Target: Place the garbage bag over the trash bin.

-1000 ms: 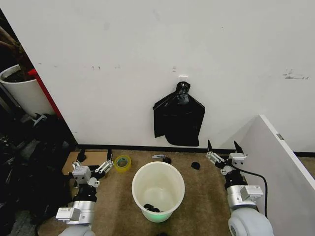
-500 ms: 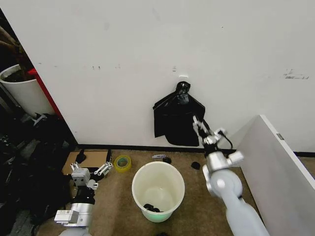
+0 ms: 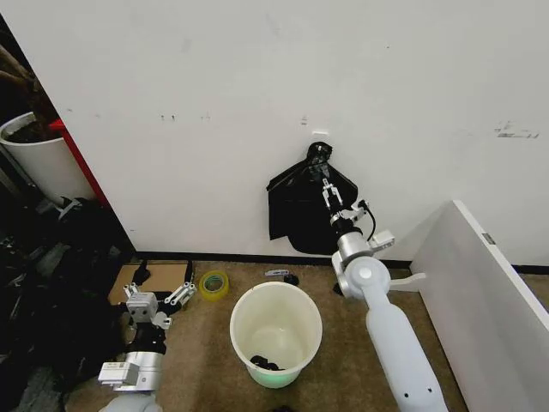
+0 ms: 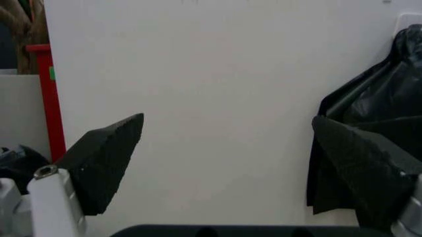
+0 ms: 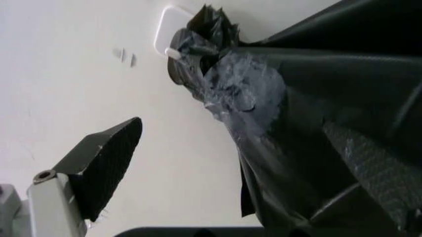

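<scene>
Forward goes your right gripper [image 3: 327,190], now spread wide against the garbage bag [image 3: 302,215] hanging on the wall hook above the trash bin [image 3: 275,333], while your left gripper [image 3: 160,296] waits raised, jaws apart.

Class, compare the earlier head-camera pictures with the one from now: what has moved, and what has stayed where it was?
The right gripper has moved forward and left to the garbage bag hanging on the wall, open and holding nothing yet. The left gripper stayed raised on the robot's left, open. Bag, bin and yellow tape roll have not moved.
</scene>
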